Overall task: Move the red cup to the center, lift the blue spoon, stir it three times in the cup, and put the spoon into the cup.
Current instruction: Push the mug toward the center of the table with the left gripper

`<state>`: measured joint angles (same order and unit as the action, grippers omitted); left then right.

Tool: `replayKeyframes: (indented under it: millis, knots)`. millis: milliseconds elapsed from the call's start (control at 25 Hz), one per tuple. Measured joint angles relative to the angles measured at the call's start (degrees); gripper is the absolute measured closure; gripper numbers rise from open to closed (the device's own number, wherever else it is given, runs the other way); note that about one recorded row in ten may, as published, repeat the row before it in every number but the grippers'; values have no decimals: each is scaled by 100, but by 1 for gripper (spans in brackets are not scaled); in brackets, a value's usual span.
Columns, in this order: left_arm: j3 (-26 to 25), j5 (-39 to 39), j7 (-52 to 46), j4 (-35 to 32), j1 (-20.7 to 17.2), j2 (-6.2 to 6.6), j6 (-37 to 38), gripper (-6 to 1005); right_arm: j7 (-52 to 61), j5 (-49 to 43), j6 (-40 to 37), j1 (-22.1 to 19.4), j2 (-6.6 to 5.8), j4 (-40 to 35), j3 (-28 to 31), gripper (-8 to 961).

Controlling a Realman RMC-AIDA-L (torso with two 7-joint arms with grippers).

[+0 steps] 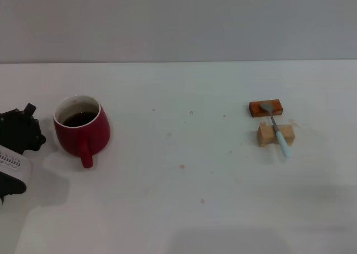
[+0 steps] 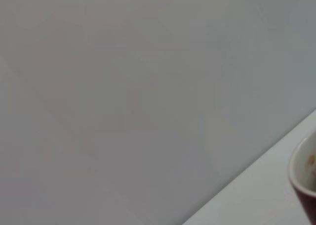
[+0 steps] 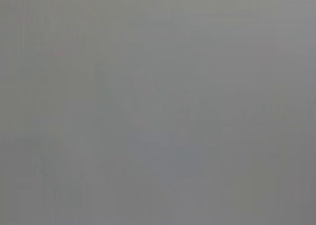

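Observation:
The red cup [image 1: 82, 128] stands on the left part of the white table, dark liquid inside and its handle turned toward the front edge. A slice of the red cup's rim [image 2: 302, 178] also shows in the left wrist view. My left gripper [image 1: 25, 127], black, sits just to the left of the cup and apart from it. The blue spoon [image 1: 277, 129] lies on the right side, its grey bowl on an orange-brown block [image 1: 265, 107] and its pale handle across a tan block [image 1: 275, 135]. My right gripper is out of view.
The white table [image 1: 184, 198] ends at a grey wall behind. Small brown specks [image 1: 182, 166] dot its middle. The right wrist view shows only plain grey.

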<state>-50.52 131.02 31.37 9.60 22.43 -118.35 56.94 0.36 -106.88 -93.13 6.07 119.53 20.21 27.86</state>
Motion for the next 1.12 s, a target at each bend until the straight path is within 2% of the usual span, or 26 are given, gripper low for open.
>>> replayKeyframes:
  millis: [360,880,1120]
  knots:
    - [380,4,68,-90,104,5,-16,991,0,0,-53,0,0,0,0,256]
    - [624,2,89,-103,231,0,-26,985,0,-5,-61,8,0,0,-9,256]
    - [997,3,89,-50,274,-19,-26,982,-1,-9,-62,23,0,0,-61,256]
